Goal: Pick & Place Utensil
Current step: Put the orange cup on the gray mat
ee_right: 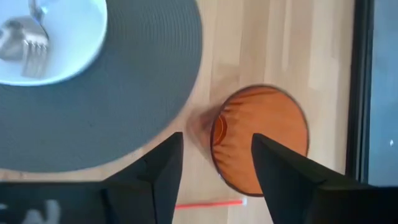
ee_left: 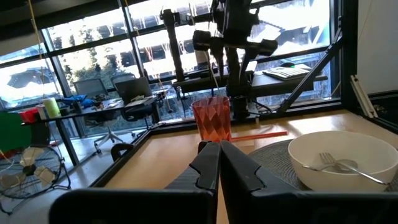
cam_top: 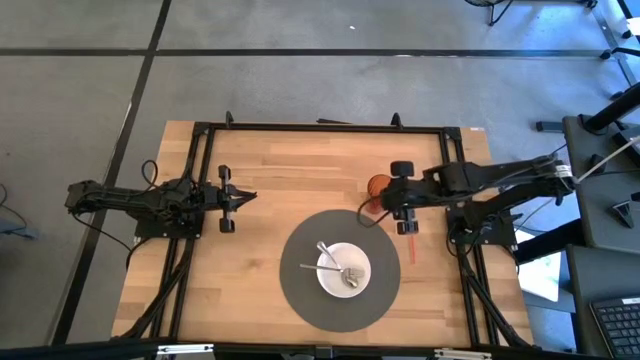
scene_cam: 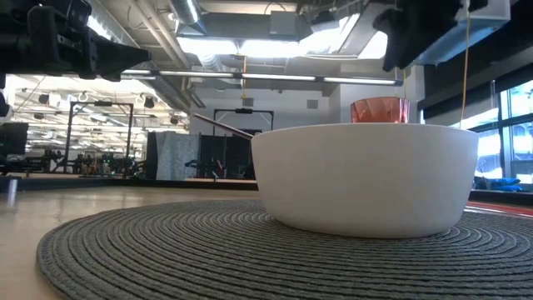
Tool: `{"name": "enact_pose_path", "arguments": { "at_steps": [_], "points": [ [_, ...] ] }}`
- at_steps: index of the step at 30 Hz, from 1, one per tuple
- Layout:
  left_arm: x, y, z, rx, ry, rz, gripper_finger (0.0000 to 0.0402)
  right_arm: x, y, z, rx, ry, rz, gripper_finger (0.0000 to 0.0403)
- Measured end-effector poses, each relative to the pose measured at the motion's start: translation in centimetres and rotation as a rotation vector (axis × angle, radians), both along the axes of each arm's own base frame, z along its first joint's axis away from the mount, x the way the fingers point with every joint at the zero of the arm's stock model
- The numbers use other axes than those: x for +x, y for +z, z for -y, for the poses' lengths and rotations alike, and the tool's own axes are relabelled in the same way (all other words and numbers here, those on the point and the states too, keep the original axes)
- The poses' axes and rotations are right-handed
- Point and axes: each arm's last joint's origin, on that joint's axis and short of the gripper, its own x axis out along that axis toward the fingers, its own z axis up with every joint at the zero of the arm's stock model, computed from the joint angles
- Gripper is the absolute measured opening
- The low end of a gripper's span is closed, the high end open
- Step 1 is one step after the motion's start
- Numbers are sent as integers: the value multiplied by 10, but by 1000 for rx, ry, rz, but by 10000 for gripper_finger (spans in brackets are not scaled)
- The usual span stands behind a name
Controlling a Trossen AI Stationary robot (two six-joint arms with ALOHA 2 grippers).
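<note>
A white bowl stands on a round grey placemat near the table's near edge. A metal fork and a spoon lie in it; the fork also shows in the left wrist view. An orange ribbed cup stands upright on the wood just beyond the mat's far right. My right gripper hangs open above the cup, pointing down, clear of the rim. My left gripper is shut and hovers over the table's left side, pointing toward the cup.
A thin red stick lies flat on the wood right of the mat, close to the cup. A black frame runs along the table's edges. Bare wood lies between my left gripper and the mat.
</note>
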Motion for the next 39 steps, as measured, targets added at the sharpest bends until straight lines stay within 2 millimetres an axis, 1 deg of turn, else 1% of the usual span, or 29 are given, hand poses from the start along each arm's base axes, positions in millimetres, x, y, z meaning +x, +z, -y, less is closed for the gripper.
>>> {"name": "enact_pose_path", "arguments": {
  "at_steps": [4,10,14,22,24,26,28,31,32,36,39],
  "points": [
    [0,0,0,0,0,0,4,2,-13,4,-10,-7,-50,183],
    [0,0,0,0,0,0,6,5,-30,13,-14,-32,-56,180],
    [0,0,0,0,0,0,8,5,-41,16,14,-22,-68,180],
    [0,0,0,0,0,0,3,3,-55,24,16,-53,-100,174],
    [0,0,0,0,0,0,2,3,-57,26,16,-61,-104,159],
    [0,0,0,0,0,0,2,2,-58,28,16,-68,-109,132],
    [0,0,0,0,0,0,3,2,-58,29,16,-74,-104,95],
    [0,0,0,0,0,0,6,3,-58,30,12,-59,-104,25],
    [0,0,0,0,0,-1,6,3,-58,30,1,-45,-112,15],
    [0,0,0,0,0,-1,3,5,-55,30,-6,-26,-92,18],
    [0,0,0,0,0,-1,2,8,-45,28,-6,-3,-58,10]
  ]
}}
